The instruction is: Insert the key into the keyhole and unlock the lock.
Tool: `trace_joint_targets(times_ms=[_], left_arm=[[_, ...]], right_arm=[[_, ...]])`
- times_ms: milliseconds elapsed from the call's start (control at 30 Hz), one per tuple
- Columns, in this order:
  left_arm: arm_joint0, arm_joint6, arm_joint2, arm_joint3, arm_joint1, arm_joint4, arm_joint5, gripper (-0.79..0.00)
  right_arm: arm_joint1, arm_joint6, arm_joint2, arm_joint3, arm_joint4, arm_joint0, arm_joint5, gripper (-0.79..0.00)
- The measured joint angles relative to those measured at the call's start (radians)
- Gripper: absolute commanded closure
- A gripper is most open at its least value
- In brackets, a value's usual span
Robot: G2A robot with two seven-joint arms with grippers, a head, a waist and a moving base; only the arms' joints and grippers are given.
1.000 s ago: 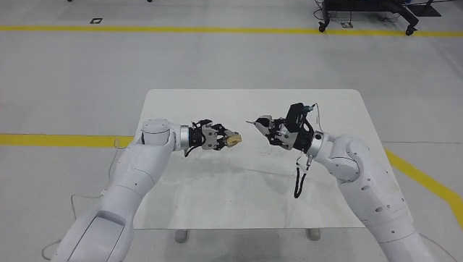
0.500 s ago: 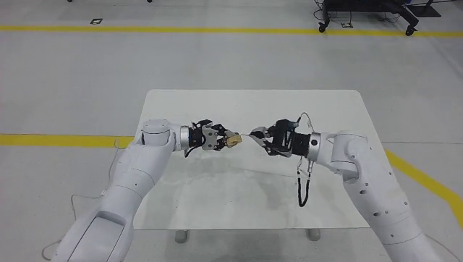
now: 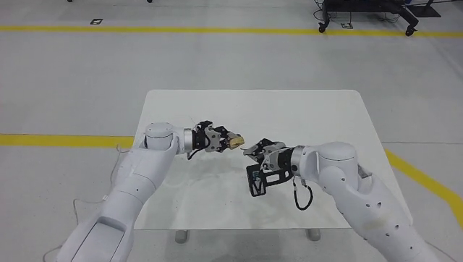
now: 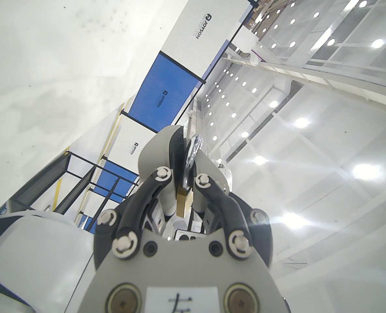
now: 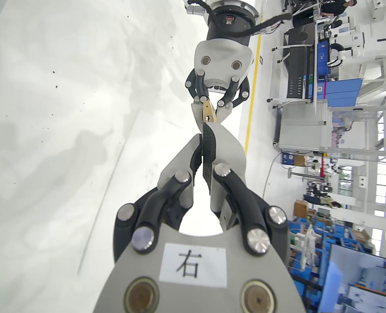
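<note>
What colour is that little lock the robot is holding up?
The lock is brassy gold; the right wrist view shows it best.

Top camera down onto table [image 3: 325, 110], 2 wrist cameras close, sharing lock [image 5: 209, 112]

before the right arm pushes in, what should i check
1. Lock clamped in the left tool: ok.
2. Keyhole turned toward the right tool: ok.
3. Right tool shut: ok.
4. Right tool tip close to the keyhole: ok, right next to it in the right wrist view.
5. Key lined up with the keyhole: cannot tell, though the key sticks out of the grip toward the lock.
6. Key tip already in: cannot tell.
</note>
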Motion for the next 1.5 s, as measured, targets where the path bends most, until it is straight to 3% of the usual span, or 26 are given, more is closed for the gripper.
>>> trace_joint_targets(times_ms=[200, 667, 1233, 1500], left_arm=[[0.019, 0.026, -0.003, -0.039, 0.008, 0.014, 0.001, 0.000], [0.032, 0.048, 0.006, -0.066, 0.016, 0.016, 0.018, 0.000], [0.031, 0.073, 0.013, -0.063, 0.016, -0.022, 0.038, 0.000], [0.040, 0.131, 0.017, -0.080, 0.017, -0.013, -0.004, 0.000]], right_arm=[[-0.001, 0.039, -0.042, -0.025, -0.078, -0.016, 0.068, 0.000], [-0.010, 0.098, -0.074, 0.003, -0.075, 0.014, 0.055, 0.000], [-0.033, 0.286, -0.172, -0.032, -0.159, 0.027, 0.050, 0.000], [-0.049, 0.410, -0.205, -0.048, -0.192, 0.023, 0.049, 0.000]])
